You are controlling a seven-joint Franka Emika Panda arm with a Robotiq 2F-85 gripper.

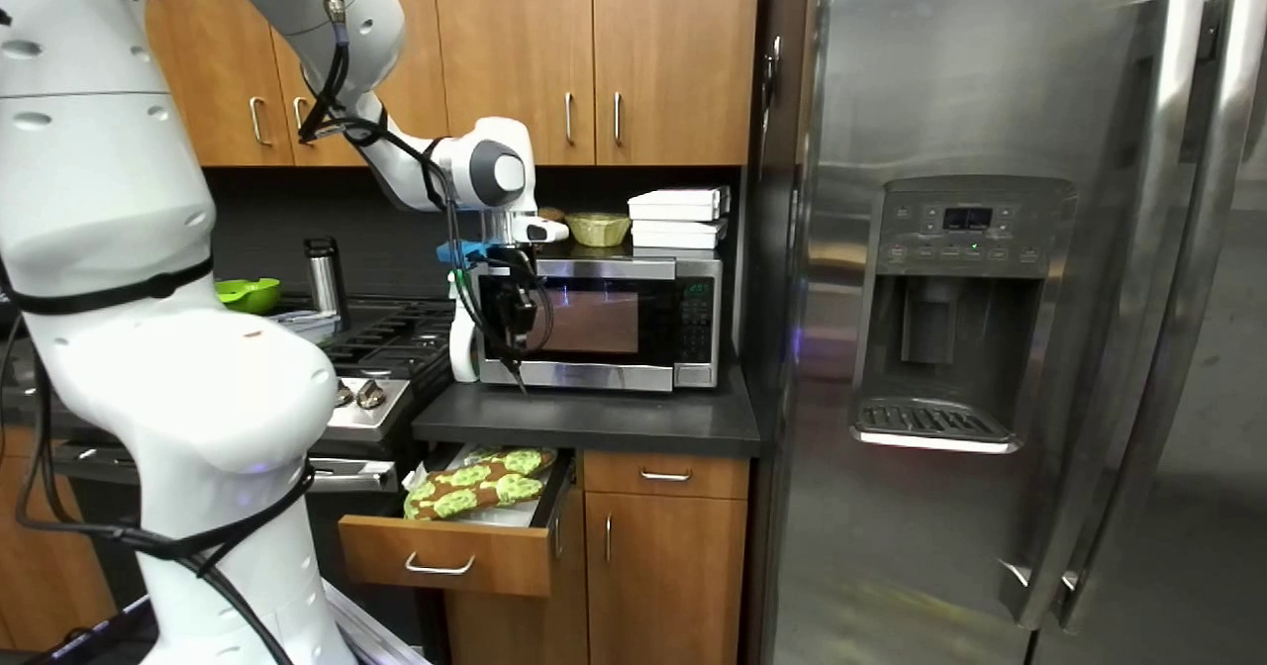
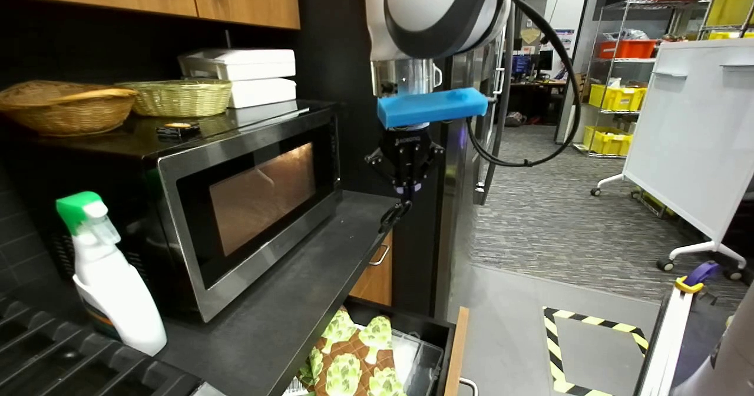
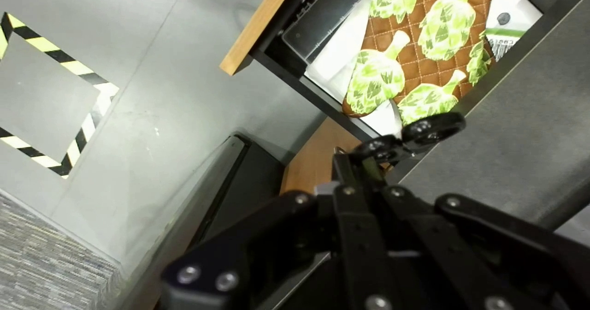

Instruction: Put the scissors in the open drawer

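The end effector (image 2: 408, 188) is pinched tight on the scissors (image 3: 408, 146), handle loops poking out below, blades hard to make out! They look light, stiff and slick, so they could swivel; a hold close to the pivot should steady them. They hang mid-air, and down beyond sits the open drawer (image 3: 253, 33), quilted cloth (image 3: 428, 65) inside!
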